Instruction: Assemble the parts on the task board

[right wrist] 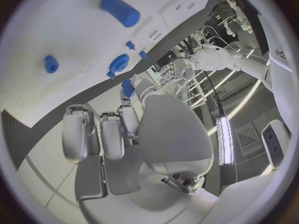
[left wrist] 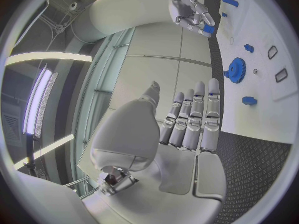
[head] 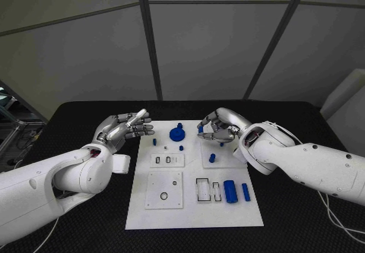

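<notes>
1. Low and centre in the head view, the white task board (head: pixel 194 213) lies on the black worktop (head: pixel 304 232), reaching from the bottom up to mid-frame
2. Near its lower right, a thick blue cylinder (head: pixel 230 191) and a thinner blue rod (head: pixel 246 192) lie side by side, just right of two rectangular cutouts
3. Mid-board, a small blue peg (head: pixel 212 157) stands right of centre; two more small blue pieces (head: pixel 168 149) sit left of centre
4. Higher up, a blue gear (head: pixel 176 134) rests on the board near its far edge
5. The left robot hand (head: pixel 123 128) hovers at the board's upper left corner, fingers straight and close together, holding nothing; the left wrist view shows the same flat fingers (left wrist: pixel 196 117) beside the board
6. The right robot hand (head: pixel 219 128) hangs over the board's upper right part, fingers curled; a small blue part (head: pixel 201 128) shows at its fingertips, pinched there as the left wrist view also shows (left wrist: pixel 209 29)
</notes>
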Action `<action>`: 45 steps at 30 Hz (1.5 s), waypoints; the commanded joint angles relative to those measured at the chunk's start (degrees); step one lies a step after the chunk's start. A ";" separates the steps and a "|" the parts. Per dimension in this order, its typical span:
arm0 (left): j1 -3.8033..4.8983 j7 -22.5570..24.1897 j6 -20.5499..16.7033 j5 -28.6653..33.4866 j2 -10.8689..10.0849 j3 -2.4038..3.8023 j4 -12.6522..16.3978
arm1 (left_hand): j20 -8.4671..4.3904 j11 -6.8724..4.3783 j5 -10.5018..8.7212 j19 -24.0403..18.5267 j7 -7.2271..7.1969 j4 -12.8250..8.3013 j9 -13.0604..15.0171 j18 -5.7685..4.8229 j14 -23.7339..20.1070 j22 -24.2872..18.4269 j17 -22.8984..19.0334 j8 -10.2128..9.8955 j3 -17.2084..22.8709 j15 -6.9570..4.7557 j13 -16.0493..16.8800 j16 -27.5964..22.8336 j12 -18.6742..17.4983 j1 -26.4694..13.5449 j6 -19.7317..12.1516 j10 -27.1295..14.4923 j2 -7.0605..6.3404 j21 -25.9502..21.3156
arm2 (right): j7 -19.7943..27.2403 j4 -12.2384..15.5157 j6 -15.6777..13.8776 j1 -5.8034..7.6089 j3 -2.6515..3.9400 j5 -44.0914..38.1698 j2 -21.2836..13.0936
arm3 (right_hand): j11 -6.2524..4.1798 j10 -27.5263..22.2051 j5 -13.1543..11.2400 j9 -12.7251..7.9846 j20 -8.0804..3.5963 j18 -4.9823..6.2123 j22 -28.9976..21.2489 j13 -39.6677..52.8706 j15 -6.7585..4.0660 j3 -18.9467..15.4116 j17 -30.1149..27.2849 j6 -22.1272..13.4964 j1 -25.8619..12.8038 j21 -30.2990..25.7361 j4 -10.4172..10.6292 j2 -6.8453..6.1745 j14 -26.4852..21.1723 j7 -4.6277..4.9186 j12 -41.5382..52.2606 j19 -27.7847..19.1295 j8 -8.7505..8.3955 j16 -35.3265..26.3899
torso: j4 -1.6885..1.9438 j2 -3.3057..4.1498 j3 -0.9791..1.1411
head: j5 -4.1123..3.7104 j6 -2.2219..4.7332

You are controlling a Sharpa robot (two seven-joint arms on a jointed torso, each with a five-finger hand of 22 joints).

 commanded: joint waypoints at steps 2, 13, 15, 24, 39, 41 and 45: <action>0.10 0.21 0.67 -0.49 0.08 0.03 -0.13 | 0.09 0.11 0.06 -0.32 0.23 -0.25 -0.06 0.55 -0.13 -0.08 0.10 -0.32 -0.01 0.17 -0.05 -0.27 -0.26 0.46 -0.03 0.33 0.05 -0.23 | -3.94 0.67 0.93 0.09 0.02 -2.58 2.16 | -0.45 0.02 -0.29 0.11 -0.19 -0.13 0.28 -0.08 -0.44 0.44 6.42 1.01 -0.54 0.19 -0.14 0.31 4.32 -0.57 -0.02 0.11 0.34 0.13 | -0.09 0.08 0.01 | 0.84 -0.26; 0.13 0.19 0.71 -0.49 0.59 0.04 -0.52 | 0.09 0.11 0.06 -0.32 0.23 -0.25 -0.06 0.55 -0.13 -0.08 0.10 -0.32 -0.01 0.17 -0.05 -0.27 -0.26 0.46 -0.03 0.33 0.05 -0.23 | -6.03 0.22 4.99 0.02 -1.74 -7.26 7.47 | -0.54 -0.11 -0.33 0.12 -0.28 -0.15 0.38 -0.26 -0.54 0.41 6.28 1.28 -0.84 0.24 -0.09 0.24 4.30 -0.68 -0.19 0.16 0.45 0.06 | -0.12 0.12 0.15 | 1.19 -0.81; 0.13 0.18 0.72 -0.49 0.64 0.04 -0.55 | 0.09 0.11 0.06 -0.32 0.23 -0.25 -0.06 0.55 -0.13 -0.08 0.10 -0.32 -0.01 0.17 -0.05 -0.27 -0.26 0.46 -0.03 0.33 0.05 -0.23 | -6.33 0.09 5.52 -0.01 -2.09 -8.09 7.97 | -0.56 -0.13 -0.37 0.11 -0.31 -0.15 0.37 -0.27 -0.56 0.36 6.26 1.31 -0.93 0.23 -0.10 0.14 4.29 -0.70 -0.21 0.16 0.45 0.05 | -0.09 0.11 0.12 | 1.17 -0.76; 0.13 0.14 0.77 -0.49 0.93 0.04 -0.60 | 0.09 0.11 0.06 -0.32 0.23 -0.25 -0.06 0.55 -0.13 -0.08 0.10 -0.32 -0.01 0.17 -0.05 -0.27 -0.26 0.46 -0.03 0.33 0.05 -0.23 | -7.13 -0.82 7.18 -0.32 -4.24 -10.50 9.81 | -0.63 0.21 -1.12 0.03 -0.43 -0.26 0.93 0.24 -0.65 0.07 6.15 1.39 -1.59 0.49 0.02 -0.21 4.28 -0.76 0.15 0.42 0.42 -0.02 | -0.21 0.10 0.17 | 1.42 -1.43; 0.13 0.01 0.90 -0.49 1.08 0.04 -0.71 | 0.09 0.11 0.06 -0.32 0.23 -0.25 -0.06 0.55 -0.13 -0.08 0.10 -0.32 -0.01 0.17 -0.05 -0.27 -0.26 0.46 -0.03 0.33 0.05 -0.23 | -7.86 -1.37 4.91 -2.14 -4.74 -12.68 11.23 | -0.69 0.37 -0.94 0.03 -0.47 -0.30 1.15 0.45 -0.69 0.04 6.32 1.51 -1.73 0.59 0.03 -0.26 4.32 -0.83 0.32 0.53 0.45 0.06 | -0.15 0.13 0.14 | 1.48 -1.63; 0.13 -0.02 0.92 -0.49 1.09 0.04 -0.73 | 0.09 0.11 0.06 -0.32 0.23 -0.25 -0.06 0.55 -0.13 -0.08 0.10 -0.32 -0.01 0.17 -0.05 -0.27 -0.26 0.46 -0.03 0.33 0.05 -0.23 | -7.89 -1.40 4.83 -2.21 -4.74 -12.86 11.31 | -0.69 0.37 -0.94 0.03 -0.47 -0.30 1.15 0.45 -0.69 0.04 6.32 1.51 -1.73 0.59 0.03 -0.26 4.32 -0.83 0.32 0.53 0.45 0.06 | -0.14 0.11 0.13 | 1.51 -1.65; 0.13 -0.05 0.95 -0.49 1.10 0.04 -0.77 | 0.10 0.12 0.06 -0.33 0.24 -0.25 -0.06 0.54 -0.12 -0.10 0.14 -0.36 -0.09 0.18 -0.05 -0.34 -0.31 0.39 0.00 0.37 0.09 -0.26 | -8.03 -1.53 4.79 -2.29 -4.74 -13.13 11.36 | -0.69 0.37 -0.94 0.03 -0.47 -0.30 1.15 0.45 -0.69 0.04 6.32 1.51 -1.73 0.59 0.03 -0.26 4.32 -0.83 0.32 0.53 0.45 0.06 | -0.13 0.09 0.08 | 1.50 -1.72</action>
